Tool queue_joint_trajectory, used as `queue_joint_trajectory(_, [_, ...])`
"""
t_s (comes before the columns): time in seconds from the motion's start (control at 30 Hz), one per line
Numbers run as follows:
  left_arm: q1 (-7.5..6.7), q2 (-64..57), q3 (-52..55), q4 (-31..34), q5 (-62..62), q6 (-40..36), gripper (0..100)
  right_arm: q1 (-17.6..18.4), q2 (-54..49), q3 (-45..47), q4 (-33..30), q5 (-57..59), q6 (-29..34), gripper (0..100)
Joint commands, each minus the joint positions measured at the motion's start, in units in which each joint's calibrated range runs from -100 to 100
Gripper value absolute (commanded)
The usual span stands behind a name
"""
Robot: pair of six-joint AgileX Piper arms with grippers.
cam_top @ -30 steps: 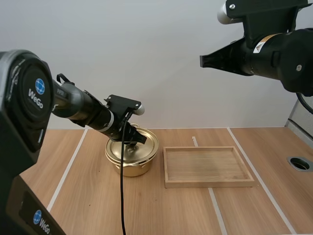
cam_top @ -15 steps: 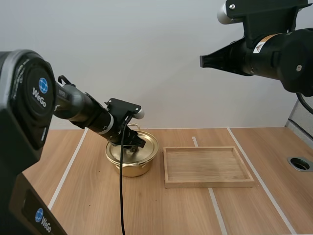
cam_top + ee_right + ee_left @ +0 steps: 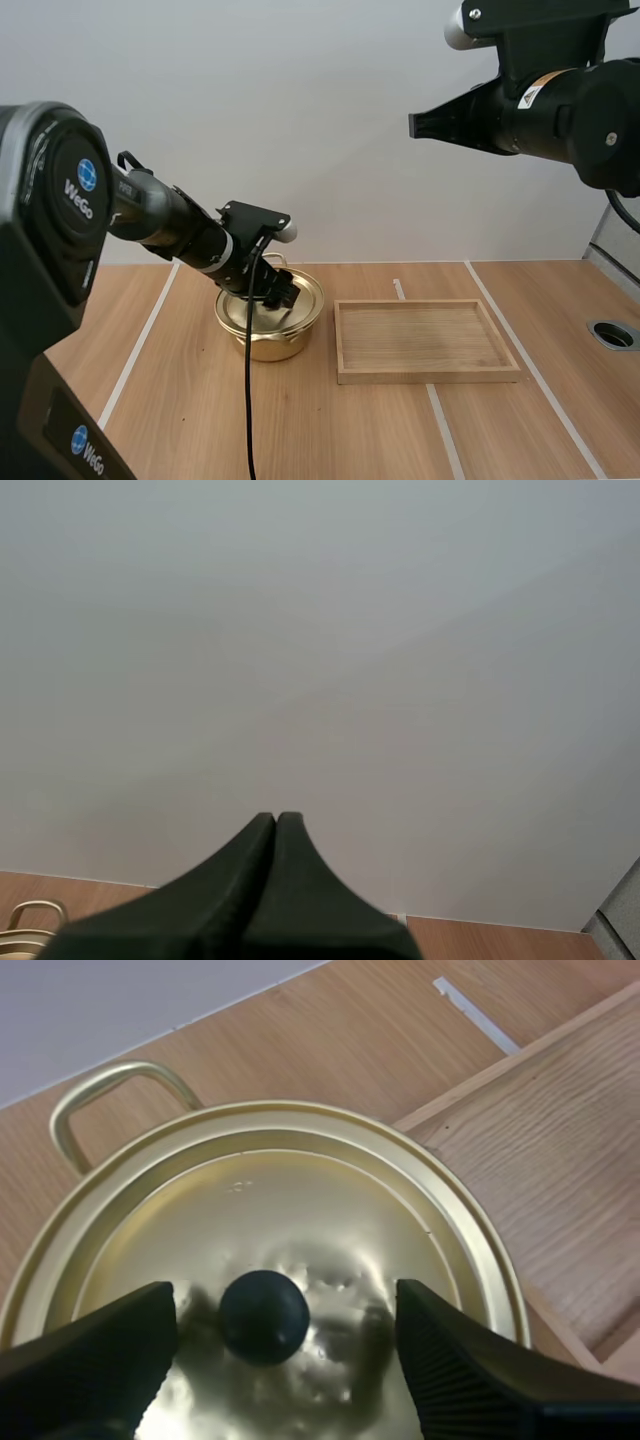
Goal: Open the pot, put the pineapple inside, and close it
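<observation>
Pot [image 3: 268, 322] stands upright just beside the wooden tray [image 3: 425, 376], lid [image 3: 300, 1200] seated flat, black knob [image 3: 264, 1315] pointing straight up; round, so no long axis, one loop handle [image 3: 100, 1095] on the side towards the wall. Left gripper [image 3: 285, 1312] is the nearer: fingers apart, knob between them, touching neither. Right gripper [image 3: 275, 830], fingers pressed together, hangs well above the tray.

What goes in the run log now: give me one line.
step: close pot | left gripper: open, straddling knob | lid: on pot | right gripper: shut, raised | wooden tray: beside pot
</observation>
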Motion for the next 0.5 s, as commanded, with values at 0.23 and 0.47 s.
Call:
queue_joint_trajectory(0.23, [-0.14,-9.8,-6.1,-1.4,3.6,-3.0,100,-0.2,-0.7,-0.1,0.2,-0.3,0.1,0])
queue_joint_trajectory(0.47, [-0.14,-19.2,-8.4,-1.6,-0.5,-7.1,100,-0.2,-0.7,-0.1,0.2,-1.2,0.1,0])
